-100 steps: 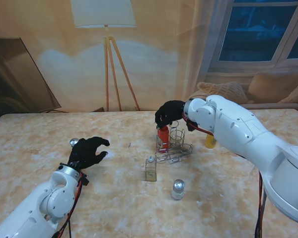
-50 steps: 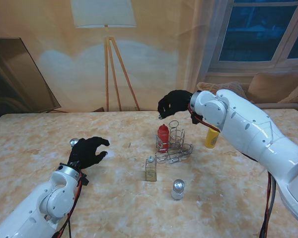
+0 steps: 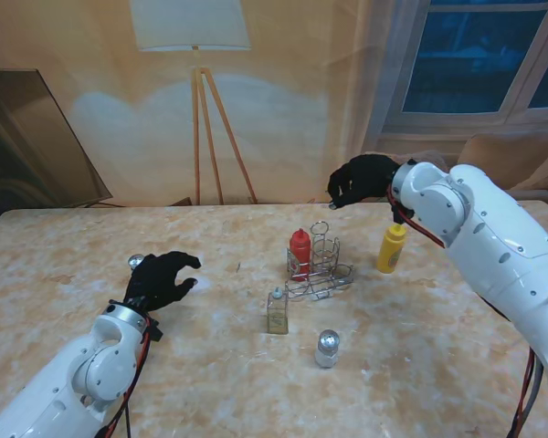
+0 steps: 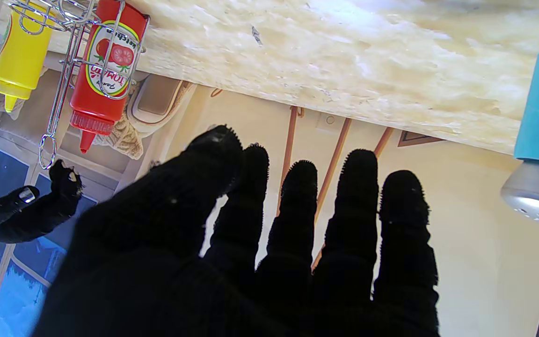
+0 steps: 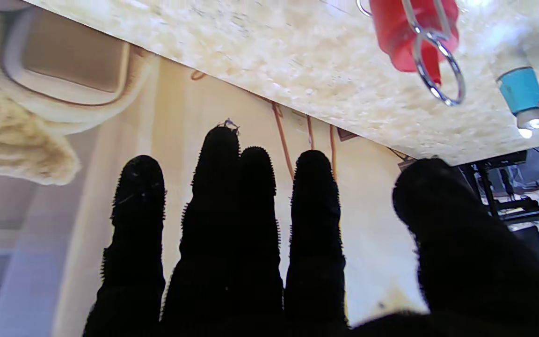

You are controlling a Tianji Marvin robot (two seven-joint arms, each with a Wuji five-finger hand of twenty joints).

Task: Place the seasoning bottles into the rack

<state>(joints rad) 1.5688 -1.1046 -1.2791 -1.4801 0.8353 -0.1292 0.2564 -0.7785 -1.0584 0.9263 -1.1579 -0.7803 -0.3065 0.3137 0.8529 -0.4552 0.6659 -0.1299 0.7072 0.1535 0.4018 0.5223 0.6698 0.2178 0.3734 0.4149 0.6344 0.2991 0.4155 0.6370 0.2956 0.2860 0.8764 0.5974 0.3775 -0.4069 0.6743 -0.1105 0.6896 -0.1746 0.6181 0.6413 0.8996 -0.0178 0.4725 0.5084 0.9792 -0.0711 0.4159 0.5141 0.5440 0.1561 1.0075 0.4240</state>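
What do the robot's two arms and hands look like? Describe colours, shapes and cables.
Both arms have smooth, rounded white shells, with red and black cables at the wrists. The left hand and right hand are five-fingered, covered in fuzzy black fabric gloves.

Beside the rack (image 3: 320,266), the yellow bottle (image 3: 391,248) is standing right, two shakers (image 3: 327,348) are blocking the near side; bare worktop (image 3: 228,301) is lying left.

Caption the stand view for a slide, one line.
Red ketchup bottle seated in the wire rack; open right hand raised near the yellow squeeze bottle; left hand open.
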